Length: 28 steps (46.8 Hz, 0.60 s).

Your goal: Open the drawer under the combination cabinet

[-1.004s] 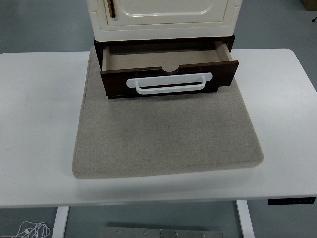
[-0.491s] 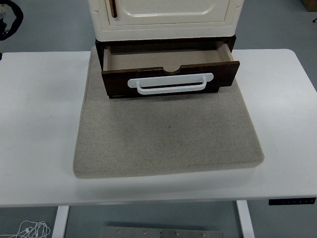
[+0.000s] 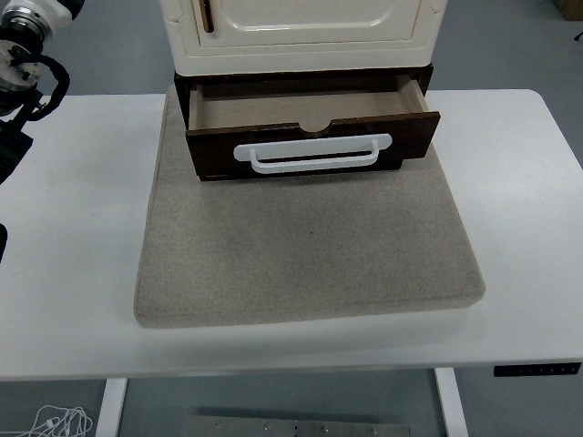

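A cream cabinet [image 3: 301, 32] stands at the back of a grey felt mat [image 3: 305, 246]. Beneath it, the dark brown drawer [image 3: 310, 127] is pulled out toward me, and its pale inside shows nothing in it. A white bar handle [image 3: 311, 153] runs across the drawer front. My left arm [image 3: 23, 64] shows at the top left edge as black parts, cables and a silver joint, well away from the drawer. Its hand cannot be made out. The right arm is out of view.
The mat lies on a white table [image 3: 73, 273], with bare tabletop on both sides of it. A brown door handle [image 3: 206, 14] sits on the cabinet's upper door. A control panel [image 3: 536, 369] is on the table's front edge.
My left arm has come further into the picture at the top left edge. The drawer, cabinet and mat have stayed as they were.
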### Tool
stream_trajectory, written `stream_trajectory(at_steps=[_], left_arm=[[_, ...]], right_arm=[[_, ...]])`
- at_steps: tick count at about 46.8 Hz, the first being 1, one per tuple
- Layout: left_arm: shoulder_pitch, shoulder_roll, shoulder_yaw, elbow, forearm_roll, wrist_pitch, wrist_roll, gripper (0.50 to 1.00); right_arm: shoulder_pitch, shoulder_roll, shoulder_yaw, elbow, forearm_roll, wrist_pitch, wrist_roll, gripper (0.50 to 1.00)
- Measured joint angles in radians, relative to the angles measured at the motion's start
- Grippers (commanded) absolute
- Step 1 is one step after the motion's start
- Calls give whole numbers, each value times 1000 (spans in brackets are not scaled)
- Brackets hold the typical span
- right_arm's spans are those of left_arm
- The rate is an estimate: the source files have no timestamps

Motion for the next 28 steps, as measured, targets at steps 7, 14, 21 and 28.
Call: stream_trajectory(at_steps=[7,14,21,28], left_arm=[[16,-20,-1,28,-39,-26,-1,1000],[40,-49,0,44,-68,-57,-1,1000],[43,-67,-13,62,-98,-79,0,1000],[56,-75,-20,79,-159,-84,4,1000]], right_arm=[[1,0,2,0,0,1,0,928],[1,0,6,0,1,1,0,926],[1,0,7,0,2,1,0,928],[1,0,8,0,2,2,0,926]])
